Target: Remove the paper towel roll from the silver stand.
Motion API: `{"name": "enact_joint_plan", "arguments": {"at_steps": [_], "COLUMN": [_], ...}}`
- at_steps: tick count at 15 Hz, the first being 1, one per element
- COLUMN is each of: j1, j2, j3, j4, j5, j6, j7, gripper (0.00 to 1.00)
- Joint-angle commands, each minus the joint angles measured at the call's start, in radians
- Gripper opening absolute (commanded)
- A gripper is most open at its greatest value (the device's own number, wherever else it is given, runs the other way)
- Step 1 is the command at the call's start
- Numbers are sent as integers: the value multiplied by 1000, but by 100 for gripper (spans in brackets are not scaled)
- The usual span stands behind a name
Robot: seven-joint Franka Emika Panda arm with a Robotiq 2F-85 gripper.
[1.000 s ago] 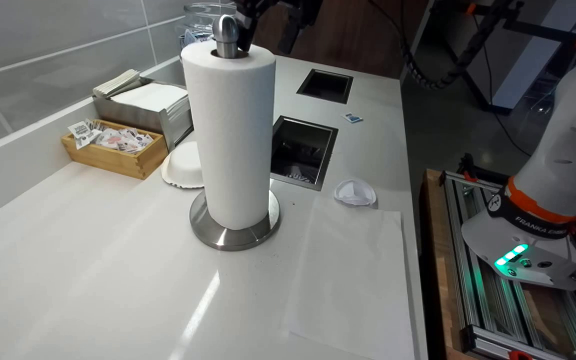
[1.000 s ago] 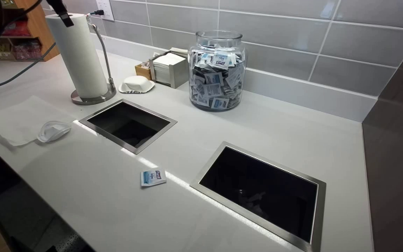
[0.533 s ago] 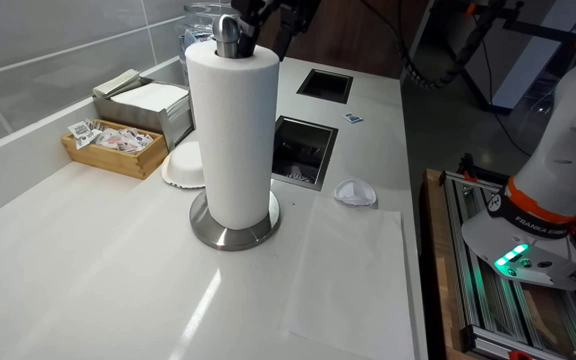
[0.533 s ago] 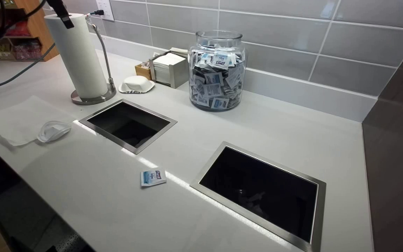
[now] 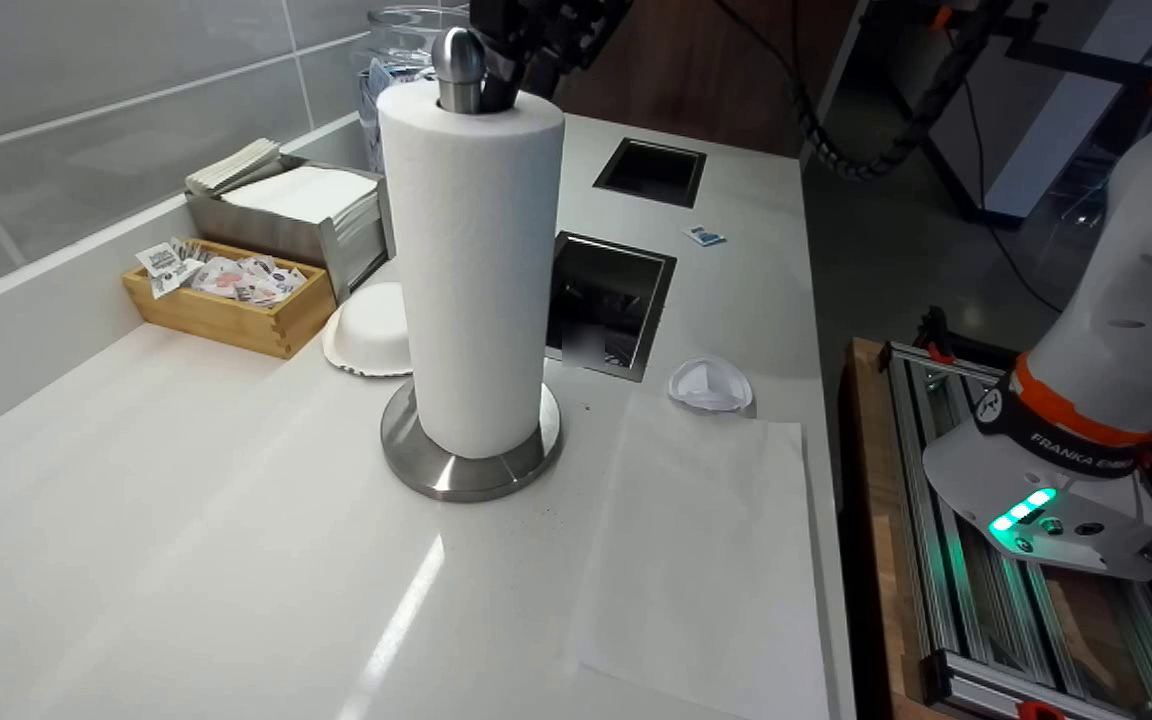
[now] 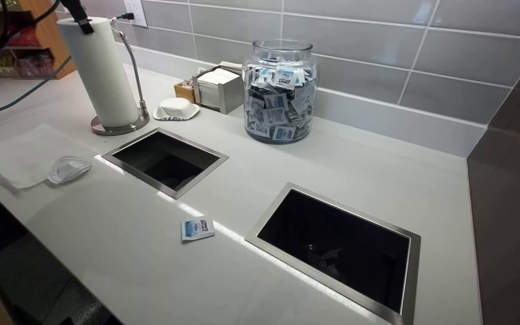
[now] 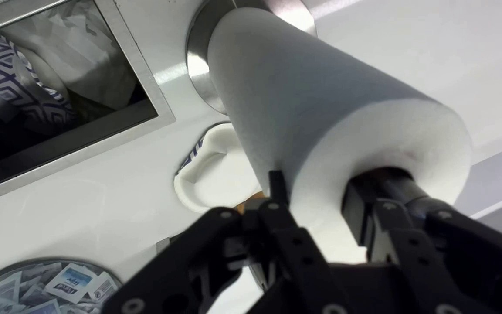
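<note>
The white paper towel roll [image 5: 471, 280] stands on the silver stand [image 5: 456, 476], whose rounded knob pokes out of the roll's top. In the wrist view the roll [image 7: 294, 69] runs away from me toward the metal base. My gripper [image 7: 316, 187] straddles the roll's wall at its top end. One finger sits inside the tube hole beside the rod, the other lies against the outer side, and the jaws look shut on the wall. An exterior view shows the outer finger [image 6: 85, 26] at the roll's upper edge. The inner fingertip is hidden in the hole.
A bowl [image 7: 220, 174], a napkin holder [image 5: 336, 225] and a wooden box of packets [image 5: 236, 300] stand behind the roll. Nearby are two metal-rimmed openings, a large glass jar [image 6: 280, 95], a flat white sheet [image 5: 706, 560] and a crumpled white piece [image 5: 711, 385].
The gripper's fingers have drawn together, one inside the tube and one outside. The roll's top has shifted slightly toward the outer finger; the stand's base has hardly moved.
</note>
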Motion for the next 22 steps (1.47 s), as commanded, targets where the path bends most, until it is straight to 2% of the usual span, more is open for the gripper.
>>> {"name": "enact_joint_plan", "arguments": {"at_steps": [1, 16, 22], "j1": [14, 17, 2], "j2": [-1, -33, -68], "j3": [-11, 21, 49], "j4": [-14, 18, 40], "j5": [18, -37, -126], "j6": [15, -6, -15], "j7": [-21, 11, 58], "gripper": [8, 7, 7]}}
